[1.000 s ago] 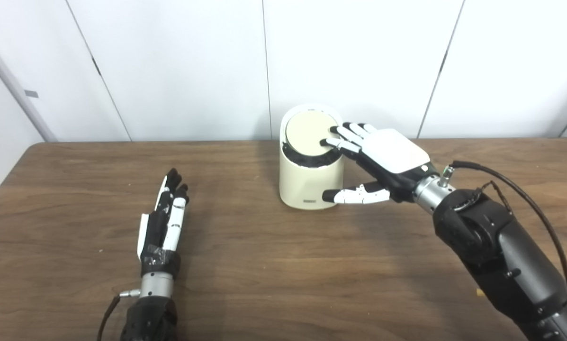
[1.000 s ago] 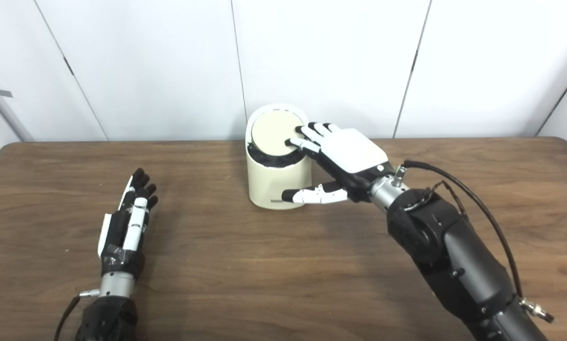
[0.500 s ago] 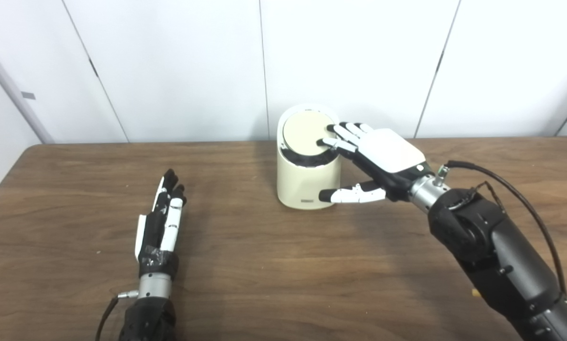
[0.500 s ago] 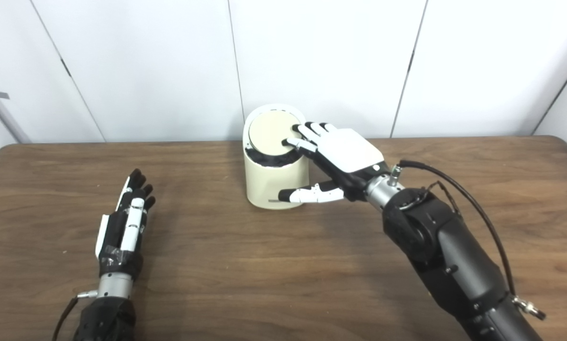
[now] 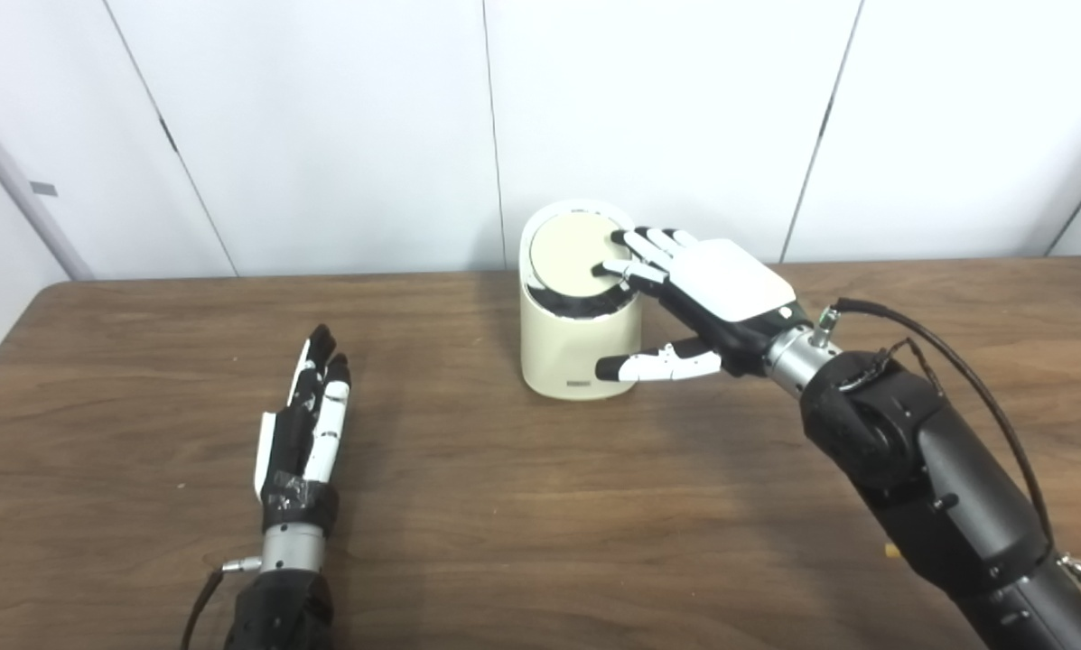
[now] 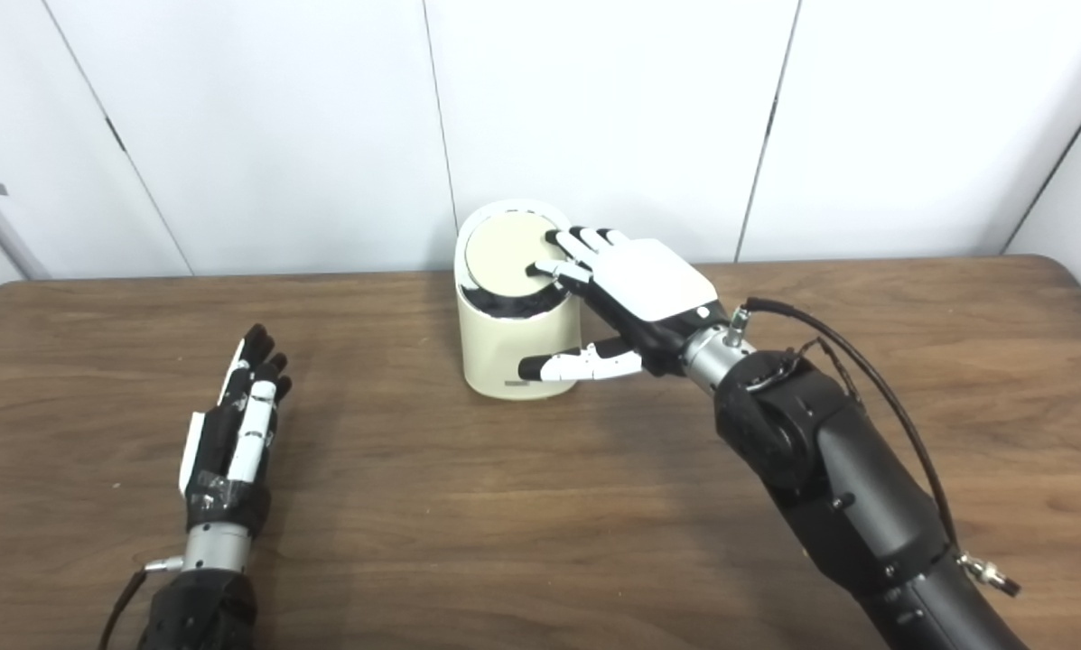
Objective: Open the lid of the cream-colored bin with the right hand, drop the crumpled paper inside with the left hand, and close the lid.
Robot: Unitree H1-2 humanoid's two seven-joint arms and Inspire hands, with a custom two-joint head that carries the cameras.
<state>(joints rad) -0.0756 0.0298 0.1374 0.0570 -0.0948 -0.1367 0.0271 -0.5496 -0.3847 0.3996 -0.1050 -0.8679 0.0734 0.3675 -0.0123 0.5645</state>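
A table [image 5: 504, 506] of dark brown wood with visible grain and a smooth, faintly sheened top. On it, a cream-colored bin [image 5: 576, 352] that looks like smooth matt plastic, its round lid [image 5: 576, 255] a slightly duller cream. The right hand [image 5: 712, 302] has a glossy white plastic back plate over black parts, with white and black plastic fingers [image 5: 635, 268]; its wrist is bare silver metal and the arm a matt dark grey casing. The left hand [image 5: 303, 429] is black and white plastic, wrapped with shiny black tape above a silver metal wrist. Behind, smooth matt white wall panels [image 5: 323, 126]
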